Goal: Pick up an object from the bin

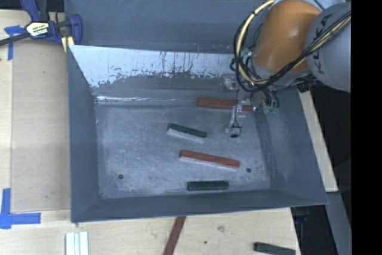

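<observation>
My gripper [234, 130] hangs over the right part of the bin floor, near the back wall. Just behind and to its left, a reddish-brown flat bar [213, 103] lies along the foot of the back wall, its right end under the gripper's body. A dark green bar with a pale edge [187, 131] lies on the floor to the gripper's left, well apart from it. A longer reddish-brown bar [209, 158] lies slantwise in front of the gripper. Nothing shows in the gripper.
A dark green bar [208, 186] lies along the bin's front wall. The left half of the floor is bare metal. The arm with its orange cover and cables leans in over the right rim.
</observation>
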### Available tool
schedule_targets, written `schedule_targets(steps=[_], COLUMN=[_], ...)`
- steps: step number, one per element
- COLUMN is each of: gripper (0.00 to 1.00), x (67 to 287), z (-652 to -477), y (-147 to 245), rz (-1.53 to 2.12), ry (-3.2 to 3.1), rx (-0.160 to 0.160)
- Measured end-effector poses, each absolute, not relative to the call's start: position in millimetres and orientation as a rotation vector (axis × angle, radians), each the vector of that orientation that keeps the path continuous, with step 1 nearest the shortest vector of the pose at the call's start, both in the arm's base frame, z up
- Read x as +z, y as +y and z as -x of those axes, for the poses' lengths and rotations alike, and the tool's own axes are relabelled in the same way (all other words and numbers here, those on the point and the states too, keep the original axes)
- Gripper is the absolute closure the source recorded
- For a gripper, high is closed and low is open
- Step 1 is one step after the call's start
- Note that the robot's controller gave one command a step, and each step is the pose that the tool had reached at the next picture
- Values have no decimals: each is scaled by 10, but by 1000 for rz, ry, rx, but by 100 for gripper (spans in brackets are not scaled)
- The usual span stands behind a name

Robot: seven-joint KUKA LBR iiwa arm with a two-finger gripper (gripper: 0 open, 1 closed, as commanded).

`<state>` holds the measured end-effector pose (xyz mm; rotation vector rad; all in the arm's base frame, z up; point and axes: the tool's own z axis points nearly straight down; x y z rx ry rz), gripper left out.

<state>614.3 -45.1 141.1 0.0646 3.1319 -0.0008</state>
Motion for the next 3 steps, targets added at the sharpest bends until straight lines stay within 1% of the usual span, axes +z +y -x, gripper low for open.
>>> schedule_targets(steps=[1,2,3], gripper=[100,0,0], x=[849,849,849], z=[-6010,-6009,-6009], y=[-554,-553,-553], rz=[-474,-472,-471], ry=[3103,3103,3104], rx=[-1,-1,-1])
